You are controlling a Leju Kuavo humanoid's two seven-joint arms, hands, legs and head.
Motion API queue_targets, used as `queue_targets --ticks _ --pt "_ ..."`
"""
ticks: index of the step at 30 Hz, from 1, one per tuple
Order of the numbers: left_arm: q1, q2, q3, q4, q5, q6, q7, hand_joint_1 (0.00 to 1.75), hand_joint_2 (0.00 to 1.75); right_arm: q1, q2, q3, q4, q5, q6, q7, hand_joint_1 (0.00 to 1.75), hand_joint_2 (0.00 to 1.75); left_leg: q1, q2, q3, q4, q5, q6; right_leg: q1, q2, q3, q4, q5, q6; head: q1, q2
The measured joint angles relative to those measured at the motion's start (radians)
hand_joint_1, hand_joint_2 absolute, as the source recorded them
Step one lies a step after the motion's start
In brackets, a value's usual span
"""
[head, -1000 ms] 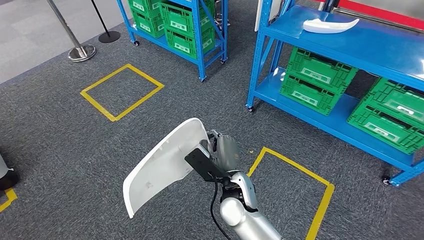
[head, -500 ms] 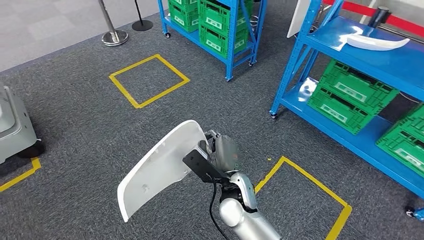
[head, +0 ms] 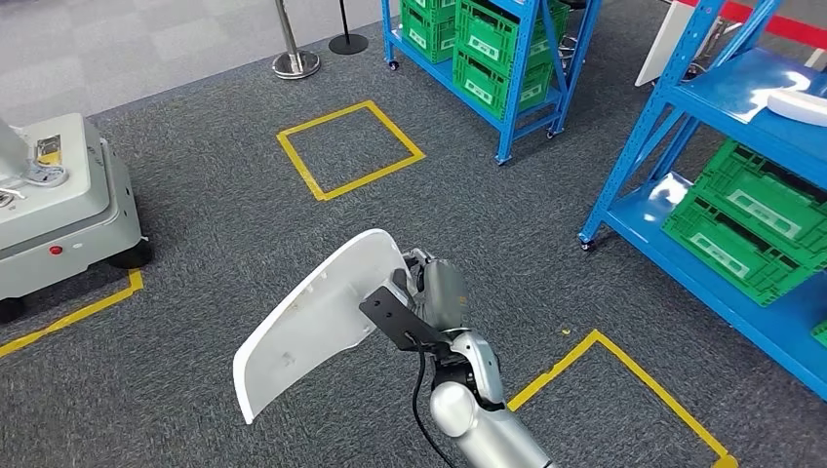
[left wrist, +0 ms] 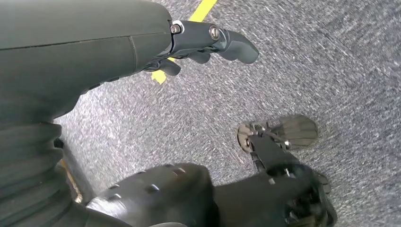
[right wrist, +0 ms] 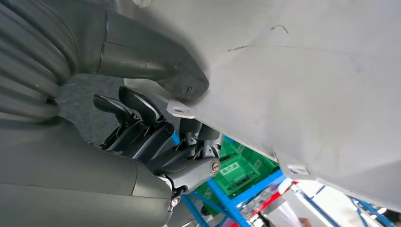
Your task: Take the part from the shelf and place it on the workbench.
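While right hand [head: 429,292] grips it, white part [head: 312,327] juts leftward

Grey carpet floor [head: 195,224], yellow tape squares [head: 351,148], blue shelving racks [head: 683,117], green crates [head: 746,216], stanchion posts [head: 291,49]

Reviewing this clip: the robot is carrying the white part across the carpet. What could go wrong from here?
The right hand grips the white part at one edge only, so the long free end could sag or slip. That free end points leftward and might clip something. The left hand hangs empty, giving no support.
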Motion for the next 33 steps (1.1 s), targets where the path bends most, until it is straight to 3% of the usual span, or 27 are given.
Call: queue_targets --ticks 2,4,5,6,8,10,12,13,15,17,18,19,20,23,25,27,28,30,32,33 --pt "-0.003 0.000 0.000 0.000 0.000 0.000 -0.002 0.00 1.75 0.005 0.000 -0.001 0.000 0.001 -0.001 0.001 1.75 1.75 0.001 0.048 -0.062 0.128 -0.060 -0.007 0.003 -0.025 0.002 -0.001 -0.003 -0.006 -0.002 0.000" --pt "-0.002 0.000 -0.001 0.000 0.000 0.000 -0.002 0.00 1.75 0.012 0.000 -0.002 0.000 0.002 -0.002 0.003 1.75 1.75 0.004 0.060 -0.097 0.201 -0.077 -0.010 0.005 -0.050 0.004 -0.001 -0.006 -0.008 -0.003 0.000" --pt "-0.001 0.000 -0.001 0.000 0.000 0.000 -0.002 0.00 1.75 0.015 0.000 -0.002 -0.001 0.002 -0.002 0.003 1.75 1.75 0.005 0.063 -0.087 0.182 -0.058 -0.010 0.005 -0.062 0.005 -0.001 -0.008 -0.007 -0.003 0.000" --pt "0.000 0.000 -0.001 0.000 0.000 0.000 -0.002 0.00 1.75 0.016 0.000 -0.002 -0.002 0.003 -0.002 0.003 1.75 1.75 0.005 0.070 -0.058 0.127 -0.025 -0.009 0.005 -0.073 0.008 -0.001 -0.010 -0.006 -0.003 0.000" --pt "-0.002 0.000 -0.001 0.000 0.000 0.000 -0.002 0.00 1.75 0.016 0.000 -0.002 -0.008 0.004 -0.002 0.004 1.75 1.75 0.000 0.104 0.015 -0.010 0.029 0.000 0.008 -0.091 0.014 0.000 -0.016 0.001 -0.003 0.000" --pt "-0.003 0.000 -0.001 -0.001 -0.001 0.000 -0.002 0.00 1.75 0.016 0.000 -0.002 -0.013 0.004 -0.002 0.005 1.75 1.75 -0.007 0.123 0.048 -0.073 0.043 0.012 0.012 -0.105 0.018 0.000 -0.021 0.010 -0.001 0.000" --pt "-0.001 0.001 -0.001 -0.001 -0.002 0.000 -0.002 0.00 1.75 0.018 0.000 -0.003 -0.016 0.005 -0.003 0.008 1.75 1.75 -0.010 0.105 0.048 -0.078 0.045 0.024 0.013 -0.119 0.021 -0.002 -0.023 0.020 0.001 0.000" --pt "0.001 0.001 -0.001 -0.001 -0.002 0.000 -0.003 0.00 1.75 0.018 0.000 -0.003 -0.018 0.006 -0.003 0.008 1.75 1.75 -0.008 0.095 0.049 -0.081 0.047 0.030 0.011 -0.114 0.021 0.001 -0.028 0.025 0.001 0.000" --pt "0.000 0.001 -0.001 -0.001 -0.003 0.000 -0.003 0.00 1.75 0.019 0.000 -0.003 -0.023 0.007 -0.003 0.010 1.75 1.75 -0.003 0.076 0.053 -0.089 0.053 0.044 0.007 -0.070 -0.003 0.058 -0.063 0.034 0.003 0.000" --pt "-0.003 0.000 -0.002 -0.001 -0.003 0.000 -0.003 0.00 1.75 0.025 -0.001 -0.005 -0.025 0.007 -0.004 0.011 1.75 1.75 -0.001 0.055 0.052 -0.090 0.054 0.051 0.005 -0.023 -0.068 0.190 -0.121 0.038 0.005 0.000" --pt "-0.003 0.000 -0.002 -0.001 -0.003 0.000 -0.003 0.00 1.75 0.029 -0.003 -0.006 -0.025 0.007 -0.004 0.012 1.75 1.75 -0.001 0.042 0.051 -0.089 0.054 0.052 0.005 -0.015 -0.101 0.251 -0.139 0.039 0.006 0.000" --pt "-0.002 -0.001 -0.002 -0.001 -0.003 0.000 -0.003 0.00 1.75 0.033 -0.004 -0.006 -0.025 0.007 -0.004 0.013 1.75 1.75 -0.002 0.029 0.051 -0.087 0.054 0.052 0.005 -0.011 -0.122 0.283 -0.140 0.039 0.006 0.000" --pt "-0.001 -0.001 -0.002 -0.001 -0.003 0.000 -0.002 0.00 1.75 0.035 -0.005 -0.007 -0.025 0.008 -0.003 0.013 1.75 1.75 -0.001 0.016 0.051 -0.085 0.054 0.052 0.005 -0.010 -0.123 0.273 -0.120 0.039 0.006 0.000" --pt "-0.001 -0.002 -0.002 -0.001 -0.003 0.000 -0.002 0.00 1.75 0.034 -0.006 -0.007 -0.027 0.012 0.000 0.011 1.75 1.75 0.000 -0.022 0.048 -0.073 0.049 0.043 0.000 0.019 -0.044 0.086 -0.021 0.038 0.006 0.000" --pt "-0.002 -0.002 -0.002 -0.001 -0.003 0.000 0.000 0.00 1.75 0.032 -0.005 -0.007 -0.028 0.014 0.003 0.010 1.75 1.75 0.000 -0.038 0.042 -0.069 0.048 0.030 -0.001 0.037 -0.015 0.018 -0.004 0.035 0.006 0.000" --pt "0.000 -0.001 -0.002 -0.001 -0.003 0.000 0.002 0.00 1.75 0.029 -0.004 -0.007 -0.029 0.015 0.006 0.010 1.75 1.75 0.002 -0.050 0.037 -0.073 0.051 0.015 0.002 0.028 -0.014 0.014 -0.002 0.025 0.006 0.000" --pt "0.001 0.000 -0.002 -0.001 -0.003 0.000 0.003 0.00 1.75 0.027 -0.002 -0.008 -0.029 0.016 0.008 0.010 1.75 1.75 0.003 -0.046 0.034 -0.072 0.050 0.009 0.003 0.020 -0.011 0.010 0.001 0.018 0.006 0.000" --pt "-0.001 0.001 -0.002 -0.001 -0.003 0.000 0.004 0.00 1.75 0.023 0.002 -0.009 -0.029 0.017 0.014 0.008 1.75 1.75 0.002 -0.008 0.012 -0.028 0.021 -0.001 0.001 0.004 -0.005 0.001 0.007 0.004 0.003 0.000" --pt "-0.004 0.001 -0.002 -0.001 -0.003 0.000 0.003 0.00 1.75 0.023 0.004 -0.010 -0.029 0.018 0.018 0.006 1.75 1.75 0.002 0.040 -0.041 0.088 -0.044 -0.006 0.003 -0.016 -0.005 -0.002 0.008 -0.003 0.000 0.000" --pt "-0.005 0.001 -0.002 -0.001 -0.003 0.000 0.003 0.00 1.75 0.023 0.004 -0.010 -0.028 0.019 0.020 0.005 1.75 1.75 0.003 0.051 -0.069 0.151 -0.071 -0.009 0.004 -0.027 -0.005 -0.002 0.007 -0.004 0.000 0.000"
